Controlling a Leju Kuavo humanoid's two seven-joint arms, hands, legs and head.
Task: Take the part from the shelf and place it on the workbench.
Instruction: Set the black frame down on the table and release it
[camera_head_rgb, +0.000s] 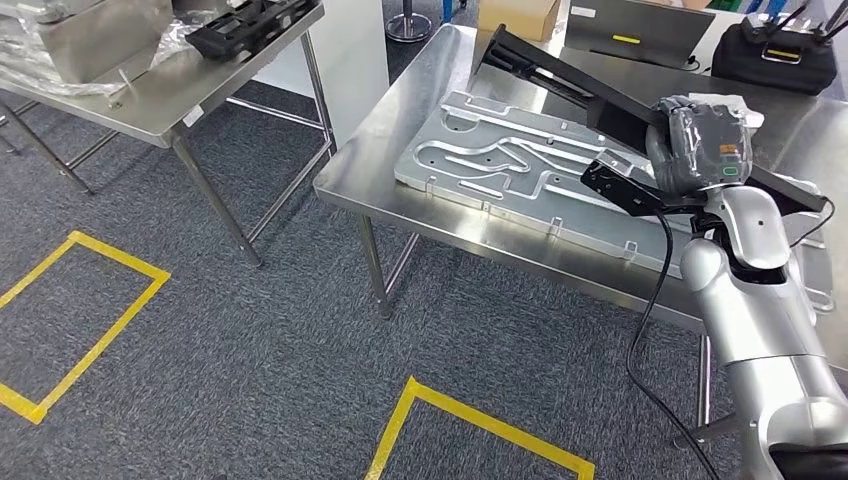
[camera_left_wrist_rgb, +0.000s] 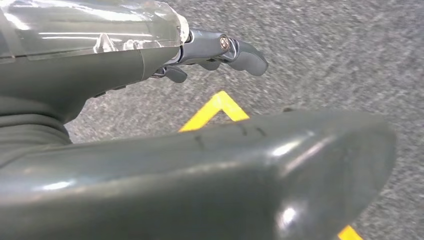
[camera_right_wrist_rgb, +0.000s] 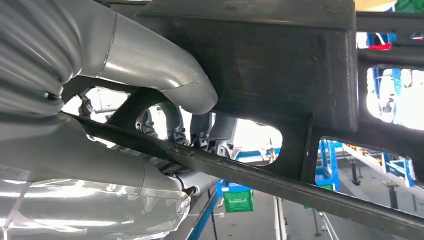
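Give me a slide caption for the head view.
Right hand holds a long black frame above the grooved metal plate on the steel workbench.

The part (camera_head_rgb: 560, 75) is black, the desk (camera_head_rgb: 400, 150) bare silver steel, and the floor (camera_head_rgb: 250, 340) speckled grey carpet with yellow tape lines (camera_head_rgb: 95, 290).

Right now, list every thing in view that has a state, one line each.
Black frame part: held up by the right robot hand, above the workbench, tilted, not yet set down.
Right robot hand: gripping the black frame part.
Left robot hand: holding nothing, fingers apart, over the carpet.
Metal plate: lying flat on the workbench.
Laptop: lid open.
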